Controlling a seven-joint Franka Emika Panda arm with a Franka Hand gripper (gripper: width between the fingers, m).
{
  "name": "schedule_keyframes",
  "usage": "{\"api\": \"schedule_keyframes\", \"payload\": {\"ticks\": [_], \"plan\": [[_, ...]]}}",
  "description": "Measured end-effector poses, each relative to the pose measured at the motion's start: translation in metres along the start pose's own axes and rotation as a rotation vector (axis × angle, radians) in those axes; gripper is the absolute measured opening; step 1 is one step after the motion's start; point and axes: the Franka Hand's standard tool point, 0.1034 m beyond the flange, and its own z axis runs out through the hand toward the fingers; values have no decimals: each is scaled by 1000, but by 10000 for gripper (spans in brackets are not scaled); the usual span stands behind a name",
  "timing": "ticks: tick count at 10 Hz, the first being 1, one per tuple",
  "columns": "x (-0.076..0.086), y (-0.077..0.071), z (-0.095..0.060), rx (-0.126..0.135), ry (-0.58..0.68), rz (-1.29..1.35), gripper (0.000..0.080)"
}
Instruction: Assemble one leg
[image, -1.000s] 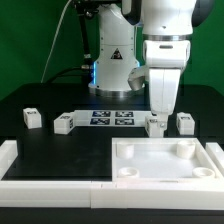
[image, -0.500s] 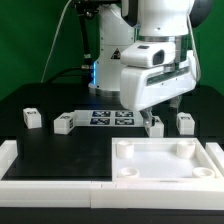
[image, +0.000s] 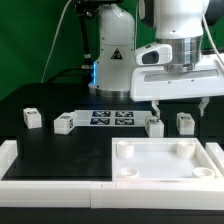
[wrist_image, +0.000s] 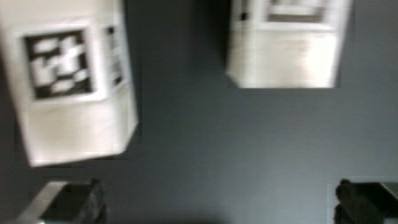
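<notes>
Four small white legs with marker tags stand on the black table: two at the exterior view's left (image: 32, 118) (image: 63, 124) and two at the right (image: 155, 126) (image: 185, 122). My gripper (image: 179, 107) hangs open and empty a little above the two right legs, with one finger over each side. In the wrist view both of these legs show, one (wrist_image: 75, 82) and the other (wrist_image: 285, 40). The gripper (wrist_image: 221, 204) is wide apart there, with nothing between its dark fingertips (wrist_image: 71, 200).
The big white square panel (image: 165, 172) with round corner sockets lies in front of the right legs. The marker board (image: 110, 118) lies between the leg pairs. A white border wall (image: 40, 176) runs along the front and left table edges.
The gripper has moved sideways from beside the right inner leg and turned, so its open fingers now spread across both right legs. The legs have not moved.
</notes>
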Motion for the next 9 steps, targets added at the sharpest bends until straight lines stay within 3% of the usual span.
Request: {"api": "schedule_keyframes", "payload": {"ticks": [1,4,6,8,9], "plan": [[-2,-11,-1,2,6,49,649],[-6,-10,1,-9,-57,26,649],[-13,-9,0,-34,-278,18,649],[-25,-16,4,-55,-439,21,649],[-23,-16,7,-56,-493,24,649]]}}
